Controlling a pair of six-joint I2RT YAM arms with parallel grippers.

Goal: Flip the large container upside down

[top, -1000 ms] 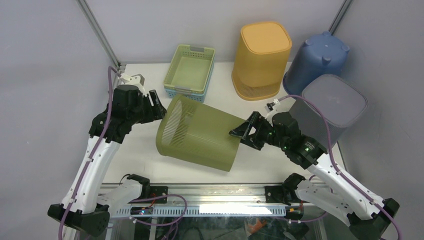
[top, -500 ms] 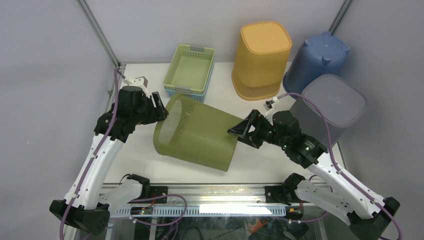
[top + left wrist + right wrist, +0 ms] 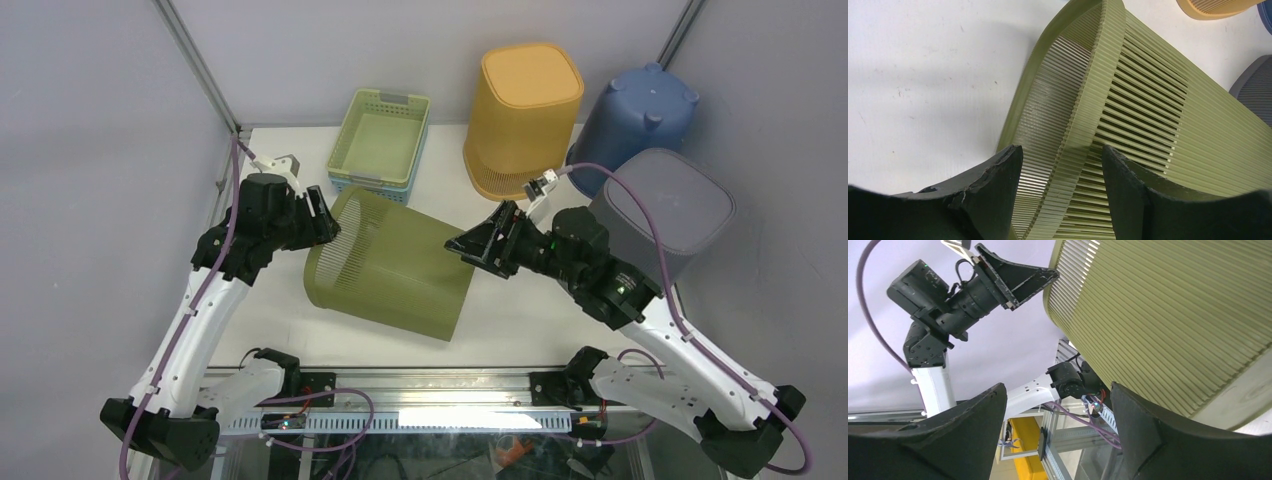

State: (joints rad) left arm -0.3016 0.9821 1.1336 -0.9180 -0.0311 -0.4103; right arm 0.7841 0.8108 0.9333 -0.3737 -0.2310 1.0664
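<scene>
Olive slatted bin (image 3: 395, 270) lies on side on tabletop (image 3: 520, 315), mouth toward left claw (image 3: 325, 215), nothing visible inside. Left claw parted, straddling rim, not clearly pinching; likely placed to lever mouth downward. Right claw (image 3: 478, 245) spread wide at closed end, holding nothing, probably to steady. Orange bin (image 3: 525, 115), grey bin (image 3: 655, 215) stand inverted behind.

A robotics lab cell: grey panel walls (image 3: 90, 120), aluminium frame posts (image 3: 198, 65), white table (image 3: 270, 310), cabled mounting rail (image 3: 430, 385).
</scene>
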